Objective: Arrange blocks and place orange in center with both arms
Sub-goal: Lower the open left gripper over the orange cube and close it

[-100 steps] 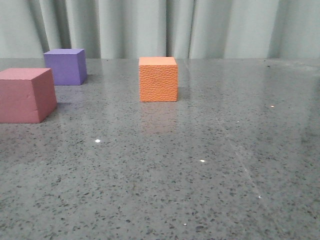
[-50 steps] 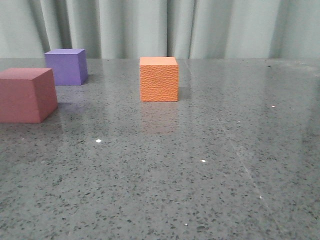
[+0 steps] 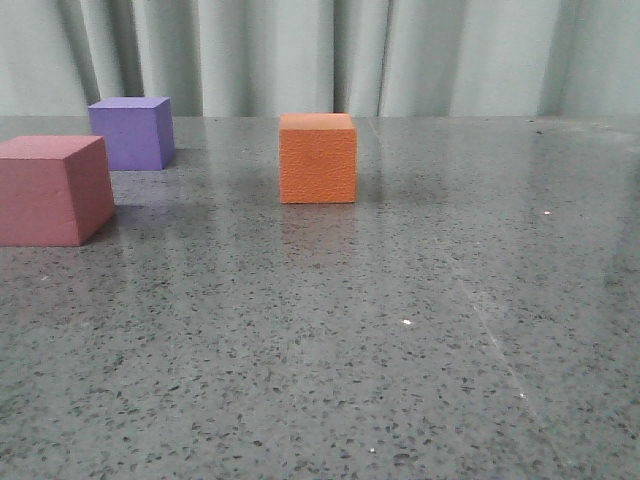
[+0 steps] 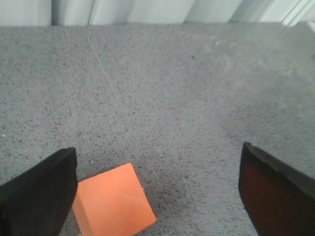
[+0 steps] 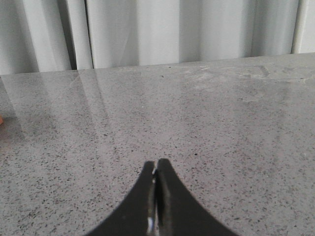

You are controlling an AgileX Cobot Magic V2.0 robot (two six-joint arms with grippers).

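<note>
1. Three cubes stand on the speckled grey worktop (image 3: 420, 360): the orange block (image 3: 318, 158) near the middle toward the back, the purple block (image 3: 130, 133) far left at the rear, the pink-red block (image 3: 50, 190) at the left edge, nearer the camera
2. Left claw (image 4: 157, 194): fingers spread wide, holding nothing; the orange block sits below it, just beside the inner face of one finger (image 4: 37, 196) and well off the midline between the two
3. Judged relation for the coming move: the left arm is the nearer one, and the claw would need to shift sideways to centre the cube, whose faces lie slightly turned against the fingers
4. Right claw (image 5: 155, 196): fingers pressed together, empty, over bare worktop
5. No containers are in view
</note>
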